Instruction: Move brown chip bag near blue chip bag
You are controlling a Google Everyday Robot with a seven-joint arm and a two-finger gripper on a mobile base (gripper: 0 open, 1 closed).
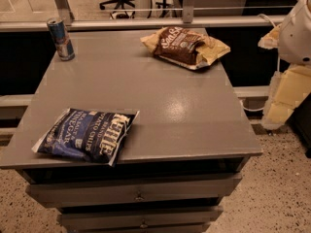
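The brown chip bag point(183, 46) lies crinkled at the far right of the grey table top point(165, 106), its dark front panel with white script facing up and its tan-yellow ends showing. The blue chip bag point(86, 135) lies flat near the front left edge, with white "Kettle" lettering. The two bags are far apart, on opposite corners. My gripper point(287, 95) shows as a pale yellowish part under the white arm housing point(297, 30) at the right edge of the view. It is off the table's right side and touches neither bag.
A small blue drink can point(61, 38) stands upright at the far left corner. The table is a cabinet with drawers point(138, 195) below its front edge. A rail point(146, 23) runs behind the table, and speckled floor lies to the right.
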